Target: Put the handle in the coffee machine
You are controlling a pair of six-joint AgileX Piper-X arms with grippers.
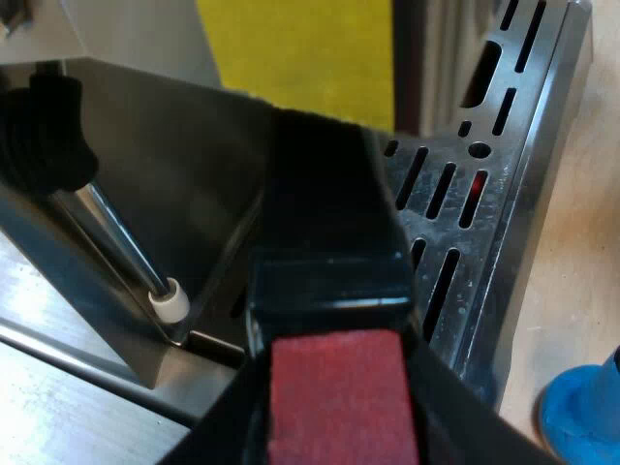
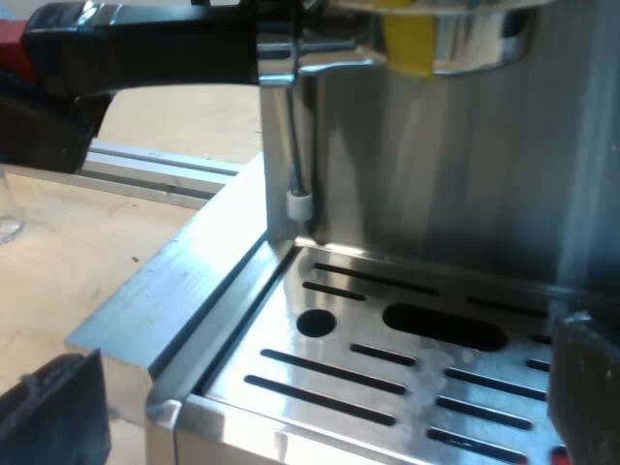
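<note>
The holder's dark handle runs away from me toward the espresso machine, its red end nearest the camera. My left gripper is shut on that end, a black finger on each side. From the right wrist, the handle sticks out level from the metal holder up under the machine's front. The left gripper is at the handle's red end. My right gripper hangs open over the drip tray, with nothing between its fingers.
The slotted metal drip tray lies under the handle. A steam wand with a white tip hangs at the tray's corner. A blue tamper stands on the wooden table beside the tray. A measuring glass stands farther off.
</note>
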